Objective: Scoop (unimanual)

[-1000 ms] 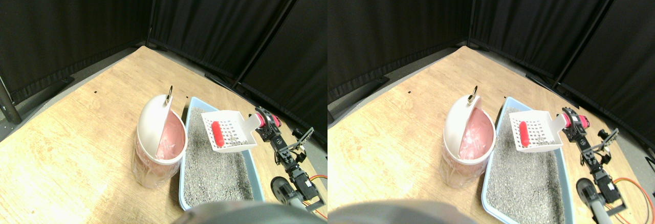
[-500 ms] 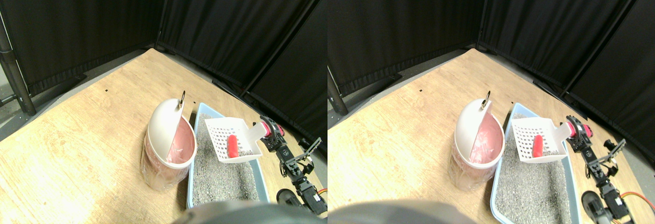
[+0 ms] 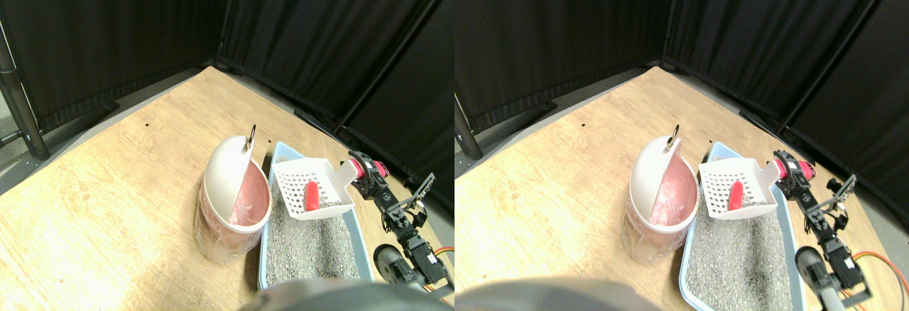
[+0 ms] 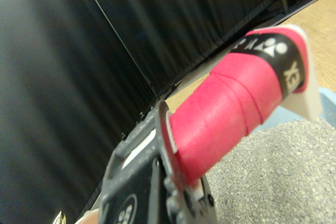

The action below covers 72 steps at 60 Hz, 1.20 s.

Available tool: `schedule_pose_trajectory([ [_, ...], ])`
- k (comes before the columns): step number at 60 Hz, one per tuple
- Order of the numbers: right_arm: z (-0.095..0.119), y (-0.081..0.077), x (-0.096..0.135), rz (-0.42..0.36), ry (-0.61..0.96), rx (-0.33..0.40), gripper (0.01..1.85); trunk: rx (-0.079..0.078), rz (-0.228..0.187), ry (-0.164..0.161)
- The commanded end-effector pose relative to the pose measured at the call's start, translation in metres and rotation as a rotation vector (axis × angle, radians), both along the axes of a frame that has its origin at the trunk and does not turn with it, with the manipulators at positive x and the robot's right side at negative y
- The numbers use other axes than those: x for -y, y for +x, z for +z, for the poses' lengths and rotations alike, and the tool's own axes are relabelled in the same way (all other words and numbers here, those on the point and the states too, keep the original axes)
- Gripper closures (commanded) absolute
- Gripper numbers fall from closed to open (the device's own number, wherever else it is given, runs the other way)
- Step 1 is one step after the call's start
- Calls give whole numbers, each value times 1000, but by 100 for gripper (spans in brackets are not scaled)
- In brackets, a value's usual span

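Right gripper (image 3: 361, 171) clamps the scoop (image 3: 312, 189), which swings toward nine o'clock; red piece (image 3: 311, 196) nears the bin (image 3: 229, 201).

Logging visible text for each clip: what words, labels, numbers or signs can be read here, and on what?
"EX": white letters on the black band around the red wrapped handle of the scoop; the band's other marks are cut off and unreadable.
Bin and litter tray: no text visible.
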<state>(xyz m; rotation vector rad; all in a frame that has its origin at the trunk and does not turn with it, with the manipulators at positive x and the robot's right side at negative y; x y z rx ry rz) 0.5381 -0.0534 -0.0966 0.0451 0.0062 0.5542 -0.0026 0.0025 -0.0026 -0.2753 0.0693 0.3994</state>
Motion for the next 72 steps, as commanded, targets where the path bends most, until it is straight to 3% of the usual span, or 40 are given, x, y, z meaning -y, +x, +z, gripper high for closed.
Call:
schedule_pose_trajectory([
  [1,9,3,-7,15,20,35,181,-12,43,8],
  [8,10,5,-11,-3,-28,21,181,-16,39,8],
  [23,14,11,-14,49,-73,49,181,-18,37,5],
  [66,27,-4,-35,123,-241,96,181,-8,47,-7],
  [72,27,-3,-39,132,-332,113,181,-4,49,-9],
])
